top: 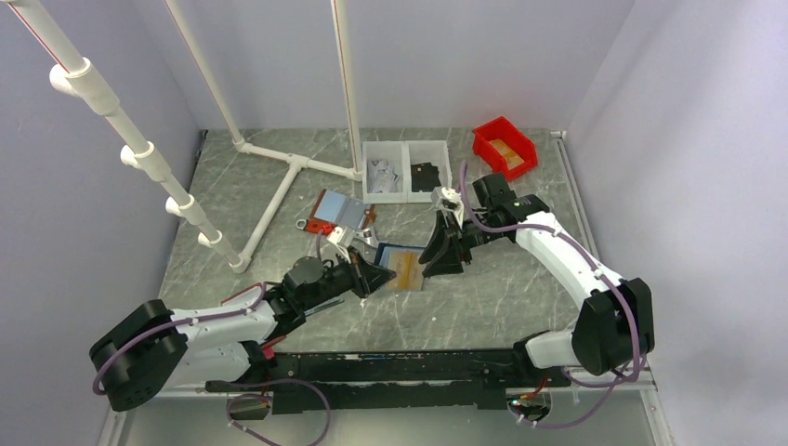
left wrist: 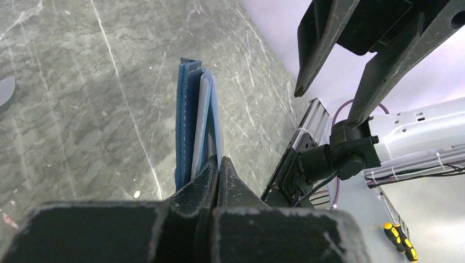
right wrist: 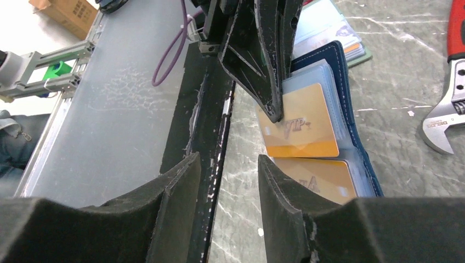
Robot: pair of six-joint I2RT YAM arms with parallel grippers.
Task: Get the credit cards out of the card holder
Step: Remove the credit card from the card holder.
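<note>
Where the two arm tips come close together at ctr, most of the top view is taken up by the grey marbled desk, w/ a white PVC pipe frame laid across its far L part. The L arm is stretched low from the near L corner. The R arm is bent in from the near R. At the far edge a white two-compartment bin is set, w/ a red bin near it on the R. A second, red-edged holder is seen lying open near the white bin, and a wrench w/ a red handle is laid on the desk near it.

The card holder, navy outside and light blue inside, is found at desk ctr btwn the two arm tips, spread open. The L jaws are pressed fully together on its edge, w/ a pocket leaf pinched btwn them. The R jaws are held partly apart just beside the holder, and nothing is gripped btwn them. Two gold credit cards are seen in the pockets. The upper one, marked VIP, is touched by a L fingertip and juts past its pocket edge. The lower one is tucked in its sleeve.
</note>
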